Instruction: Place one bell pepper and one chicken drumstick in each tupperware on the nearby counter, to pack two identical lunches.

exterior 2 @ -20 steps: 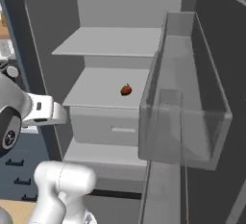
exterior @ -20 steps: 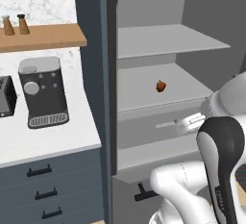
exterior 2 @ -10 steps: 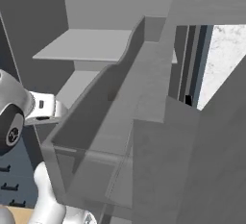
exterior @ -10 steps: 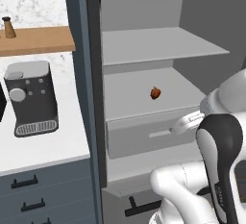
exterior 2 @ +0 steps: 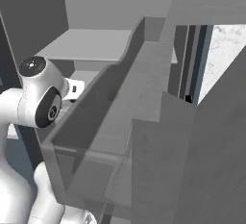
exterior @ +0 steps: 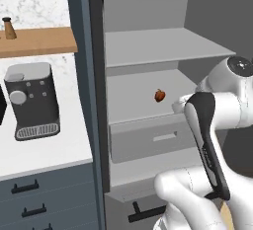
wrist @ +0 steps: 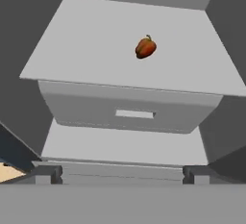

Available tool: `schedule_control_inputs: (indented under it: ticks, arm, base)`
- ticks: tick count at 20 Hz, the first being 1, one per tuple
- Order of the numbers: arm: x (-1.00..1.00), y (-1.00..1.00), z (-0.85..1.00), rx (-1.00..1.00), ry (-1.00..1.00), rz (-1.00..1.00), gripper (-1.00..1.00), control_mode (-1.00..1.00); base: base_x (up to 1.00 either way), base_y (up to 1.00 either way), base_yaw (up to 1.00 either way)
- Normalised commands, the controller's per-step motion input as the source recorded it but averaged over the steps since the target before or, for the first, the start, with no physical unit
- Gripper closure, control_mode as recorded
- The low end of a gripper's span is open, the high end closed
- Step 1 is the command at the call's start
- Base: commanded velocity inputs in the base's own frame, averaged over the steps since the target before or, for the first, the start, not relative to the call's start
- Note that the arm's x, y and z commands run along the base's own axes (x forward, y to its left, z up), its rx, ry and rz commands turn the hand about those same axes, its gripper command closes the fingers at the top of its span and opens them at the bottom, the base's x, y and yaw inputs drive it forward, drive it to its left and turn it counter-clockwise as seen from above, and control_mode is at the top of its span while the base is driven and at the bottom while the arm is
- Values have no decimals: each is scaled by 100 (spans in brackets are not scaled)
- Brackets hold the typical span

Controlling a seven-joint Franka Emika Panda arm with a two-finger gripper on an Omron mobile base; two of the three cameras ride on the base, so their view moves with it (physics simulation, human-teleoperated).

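Note:
One dark-red bell pepper (exterior: 159, 95) sits alone on the middle shelf of an open grey fridge, also seen as the pepper (wrist: 145, 47) in the hand view. My gripper (wrist: 122, 174) is open, its two dark tips far apart and nothing between them, well short of the pepper and lower than it. In the left base view my hand (exterior: 180, 104) hangs just right of the pepper at the shelf's front. The white counter (exterior: 44, 152) lies left of the fridge. The tupperware, the drumsticks and the second pepper are out of view.
A closed grey drawer (wrist: 134, 115) sits under the pepper's shelf, with a bare shelf (exterior: 163, 46) above. The fridge door's bin (exterior 2: 120, 136) stands close on the right. A coffee machine (exterior: 32, 100) is on the counter under a wooden shelf (exterior: 37, 41).
The whole picture has shifted left, so the base has driven toward the fridge. The hand now sits closer to the pepper's shelf. The pepper has not moved on its shelf.

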Motion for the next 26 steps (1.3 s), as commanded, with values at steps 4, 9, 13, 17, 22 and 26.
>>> schedule_control_inputs:
  ticks: [4,9,13,17,22,26]
  arm:
    - [94,0,-14,1,-4,-16,-100,-100]
    - [66,-8,-51,8,-24,-6,-100,-100]
    - [99,-9,-28,6,3,-7,-100,-100]
    - [89,-16,-8,5,21,-5,-100,-100]
    - [86,-19,-24,9,22,0,-100,-100]
    - [50,-18,-45,9,0,0,-100,-100]
  base:
    - [0,0,0]
    - [0,0,0]
    - [0,0,0]
    - [0,0,0]
    - [0,0,0]
    - [0,0,0]
